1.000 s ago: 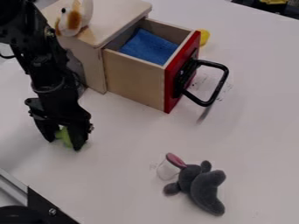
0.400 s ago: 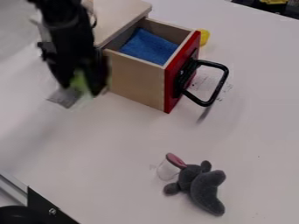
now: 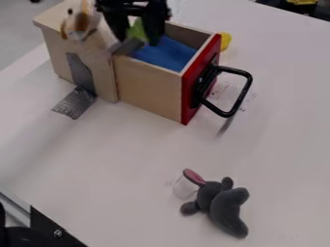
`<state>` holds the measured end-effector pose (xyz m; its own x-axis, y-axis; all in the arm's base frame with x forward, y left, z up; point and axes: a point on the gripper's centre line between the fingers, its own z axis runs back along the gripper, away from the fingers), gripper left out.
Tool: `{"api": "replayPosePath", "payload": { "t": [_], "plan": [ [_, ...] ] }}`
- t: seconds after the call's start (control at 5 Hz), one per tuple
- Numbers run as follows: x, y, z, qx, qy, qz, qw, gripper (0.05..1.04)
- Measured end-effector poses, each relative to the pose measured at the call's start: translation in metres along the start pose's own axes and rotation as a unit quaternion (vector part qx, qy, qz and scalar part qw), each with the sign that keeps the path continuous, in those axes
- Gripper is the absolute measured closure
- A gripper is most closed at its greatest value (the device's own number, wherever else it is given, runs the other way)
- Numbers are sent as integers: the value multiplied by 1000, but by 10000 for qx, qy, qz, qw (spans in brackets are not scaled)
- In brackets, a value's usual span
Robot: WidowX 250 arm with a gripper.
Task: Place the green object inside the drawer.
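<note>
A white table (image 3: 155, 159) carries everything. Toward its upper left stands a pale wooden cabinet (image 3: 55, 48), with a drawer (image 3: 148, 87) pulled out on its right side; the drawer's front is red. In the lower part of the table a dark grey plush toy (image 3: 224, 208) lies with one pink-lined ear pointing to the upper left. At the top, the black pincer (image 3: 136, 34) hangs down over the place where the cabinet meets the open drawer, pinching the green object between its two fingers. A blue cloth (image 3: 164, 52) lies in the drawer. A black loop handle (image 3: 240, 99) juts out from the red front. On the cabinet top, left of the pincer, sits a white and orange-brown toy animal (image 3: 80, 21). A dark grey mesh-like strip (image 3: 75, 102) slants down from the cabinet's lower front onto the table. The green object (image 3: 136, 31) is above the drawer's inner end, with a blurred grey piece (image 3: 128, 47) just below it. A small yellow thing (image 3: 225, 41) shows behind the red front.
</note>
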<state>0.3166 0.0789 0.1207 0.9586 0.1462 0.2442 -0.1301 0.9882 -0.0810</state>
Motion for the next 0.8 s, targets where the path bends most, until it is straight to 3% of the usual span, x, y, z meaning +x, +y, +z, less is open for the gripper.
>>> {"api": "replayPosePath", "payload": {
  "t": [0.4,0.6,0.8],
  "plan": [
    [12,-15,-23,10,159,-213,9996,272],
    [10,-16,-25,119,230,-232,9994,76],
    [6,-16,-27,185,313,-277,9990,83]
  ]
}}
